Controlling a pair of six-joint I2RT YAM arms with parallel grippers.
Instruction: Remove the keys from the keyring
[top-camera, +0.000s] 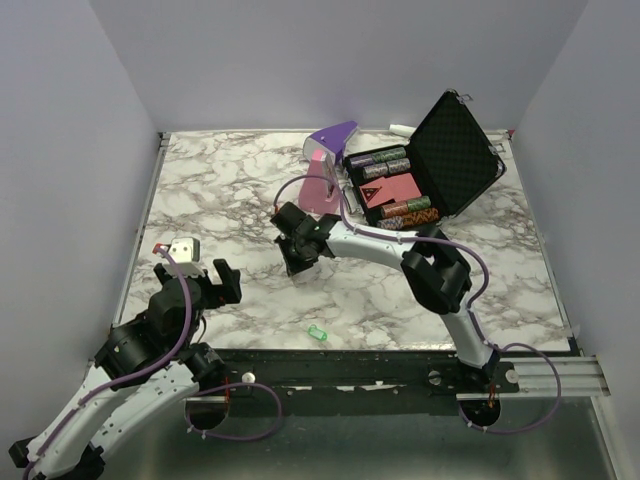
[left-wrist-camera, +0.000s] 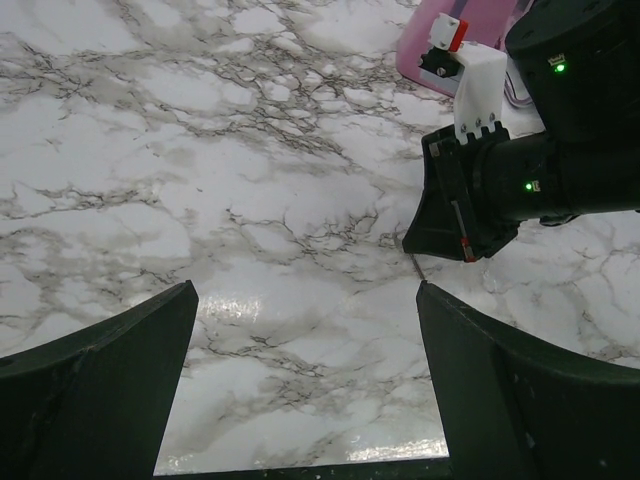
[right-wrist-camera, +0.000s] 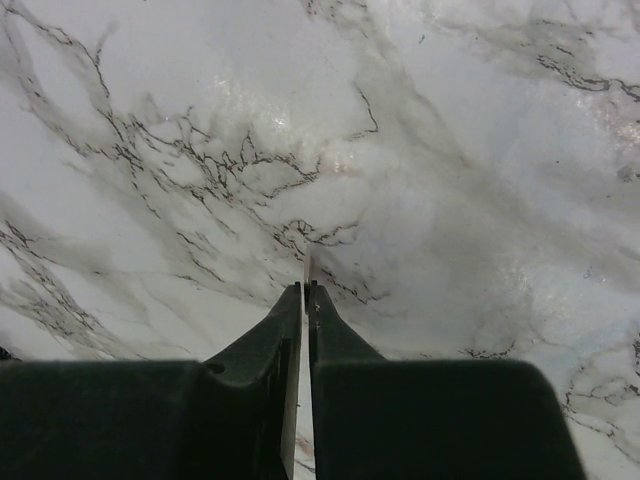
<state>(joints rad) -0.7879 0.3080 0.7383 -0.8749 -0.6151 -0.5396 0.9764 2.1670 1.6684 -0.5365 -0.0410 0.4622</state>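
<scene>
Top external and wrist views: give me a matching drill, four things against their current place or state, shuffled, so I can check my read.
1. green key
2. left gripper
3. right gripper
4. black case

A. lid open, far right of the table
B. fingers shut on a thin pale sliver
C. lying loose by the near table edge
D. fingers wide apart, nothing between

Pairs: 1-C, 2-D, 3-B, 4-A.
</scene>
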